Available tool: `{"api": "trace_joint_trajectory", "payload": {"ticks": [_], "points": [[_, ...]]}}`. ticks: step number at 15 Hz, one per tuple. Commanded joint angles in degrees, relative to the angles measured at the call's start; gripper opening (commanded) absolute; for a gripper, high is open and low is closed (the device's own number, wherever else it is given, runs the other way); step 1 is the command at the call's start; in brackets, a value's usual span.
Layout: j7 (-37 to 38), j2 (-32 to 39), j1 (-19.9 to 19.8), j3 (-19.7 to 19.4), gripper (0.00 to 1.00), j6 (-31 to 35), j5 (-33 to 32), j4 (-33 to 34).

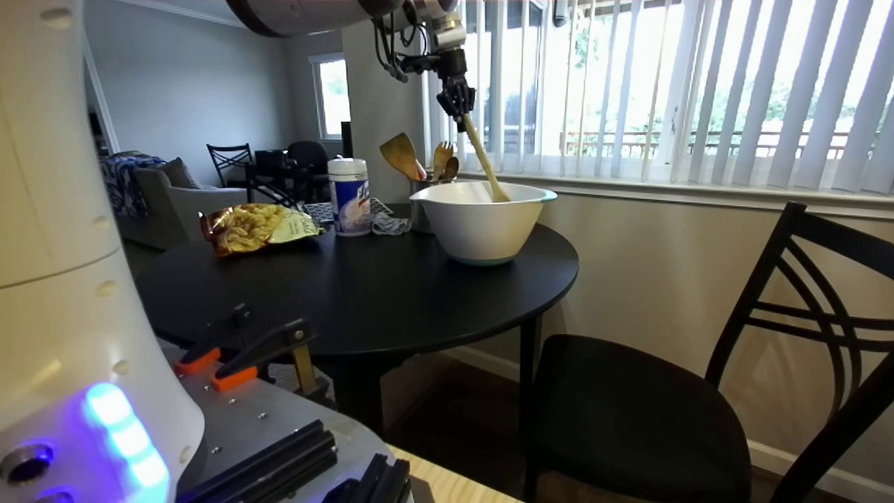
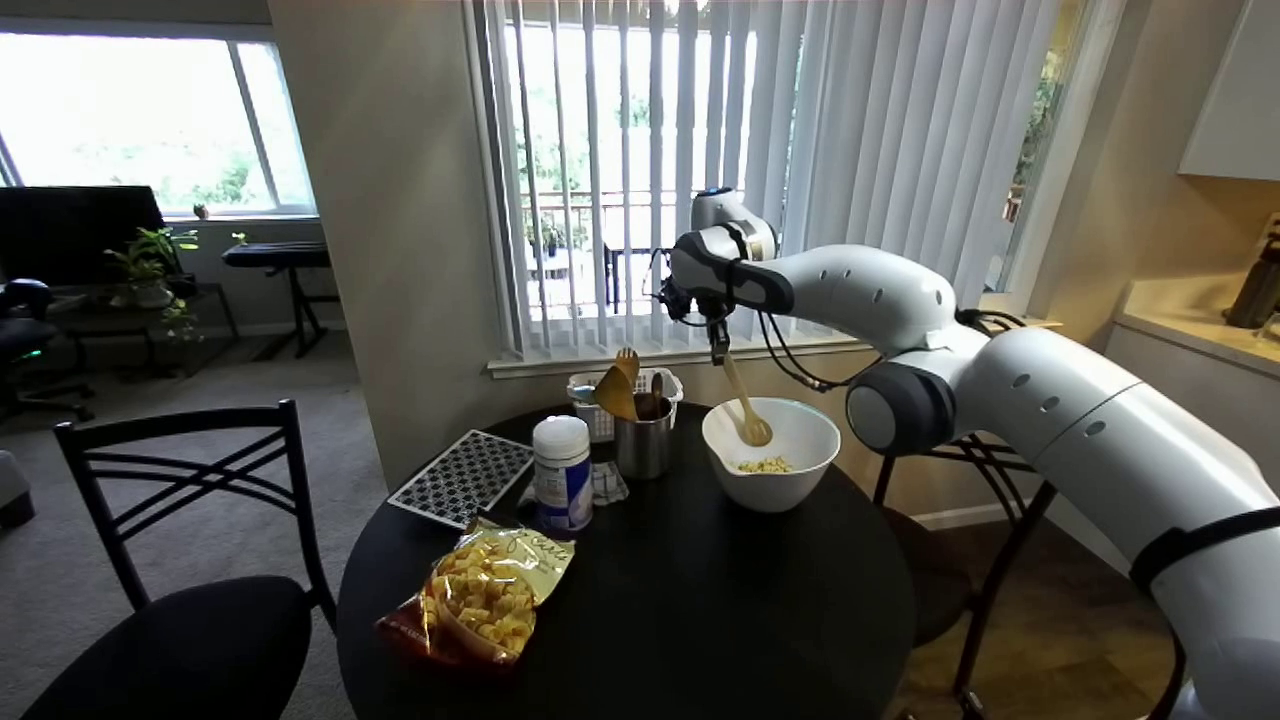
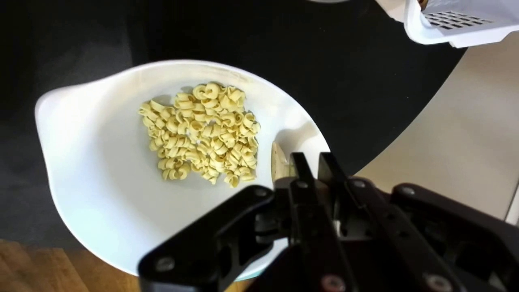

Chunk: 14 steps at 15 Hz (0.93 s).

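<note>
With the black end effector (image 3: 312,160) clamped around the top of the long pale wooden spoon (image 1: 482,154), tilted head-down into the white spouted plastic bowl (image 1: 485,230) beside curly yellow pasta (image 3: 219,142), guide slowly. Avoid levering against the bowl's rim.

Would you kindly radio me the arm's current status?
Gripper shut on wooden spoon. Spoon tilted, head inside white bowl with pasta. Possible obstacle: utensil canister beside bowl.
</note>
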Motion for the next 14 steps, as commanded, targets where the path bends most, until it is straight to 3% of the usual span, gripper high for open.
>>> {"api": "trace_joint_trajectory", "payload": {"ticks": [1, 3, 5, 6, 7, 14], "points": [[1.8, -1.3, -1.4, 2.5, 0.03, -0.9, 3.7, -1.0], [1.6, -0.7, -2.4, 4.2, 0.03, -2.7, 6.1, 0.0], [1.3, -0.6, -2.8, 5.1, 0.24, -3.7, 7.6, 0.0], [0.9, -0.7, -3.0, 5.5, 0.39, -4.3, 8.2, 0.0], [0.7, -0.6, -3.1, 5.8, 0.41, -4.7, 8.6, 0.0], [0.3, -0.5, -3.2, 7.6, 0.85, -5.8, 9.1, 0.0]]}}
